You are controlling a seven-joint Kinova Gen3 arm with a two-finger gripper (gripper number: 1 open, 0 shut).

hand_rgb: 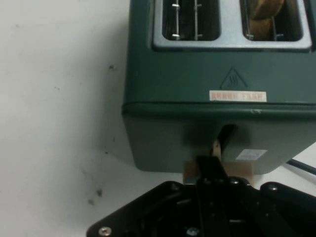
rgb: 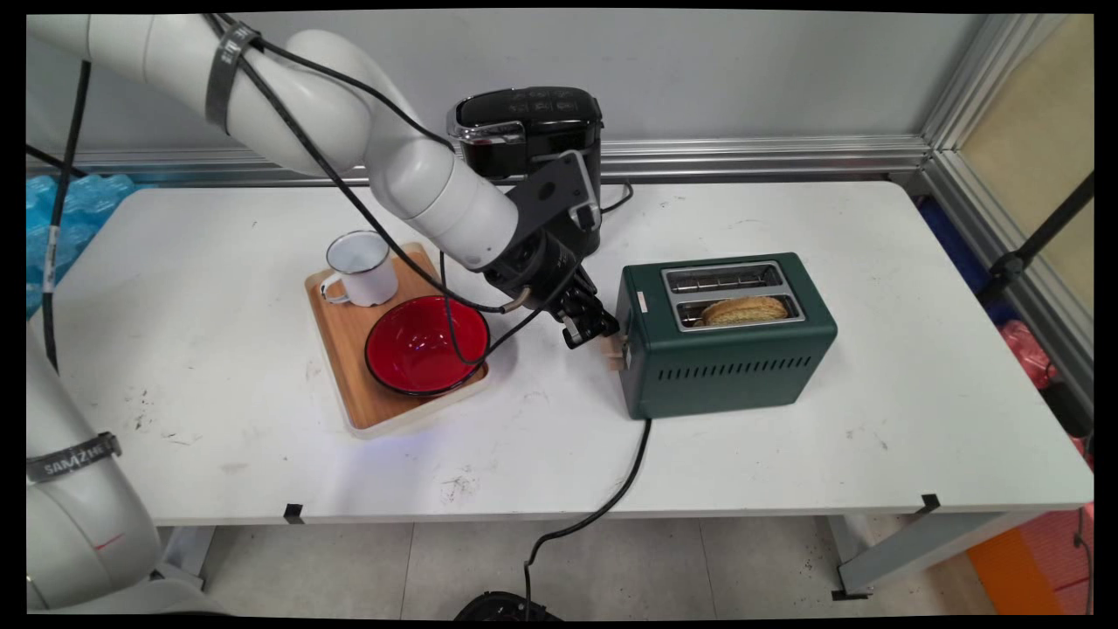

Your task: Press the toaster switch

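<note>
One white table (rgb: 786, 454), scuffed with small dark marks, set against a pale wall (rgb: 742, 79) with an aluminium rail (rgb: 769, 153) along its foot. Blue plastic (rgb: 87, 196) behind the table's far left corner.

On the left half, a wooden tray (rgb: 345, 349) carrying a red bowl (rgb: 419, 349) and, behind it, a white enamel mug (rgb: 362, 266). Behind the arm, near the wall, a black coffee machine (rgb: 533, 122), partly hidden by the wrist. Black cables from the arm hanging over the bowl.

Right of the middle, a dark green toaster (rgb: 734, 367) (hand_rgb: 187, 89), upright, slots facing up, long axis running left to right across the table, slightly slanted. One slice of bread (rgb: 745, 309) in the nearer slot. Lever end turned to the left, toward the tray; power cord (rgb: 624, 480) dropping over the near edge.

Tool (rgb: 603, 332) (hand_rgb: 213, 165) at that left end, clenched with fingers together, touching the tan lever (rgb: 618, 352) (hand_rgb: 190, 170).
</note>
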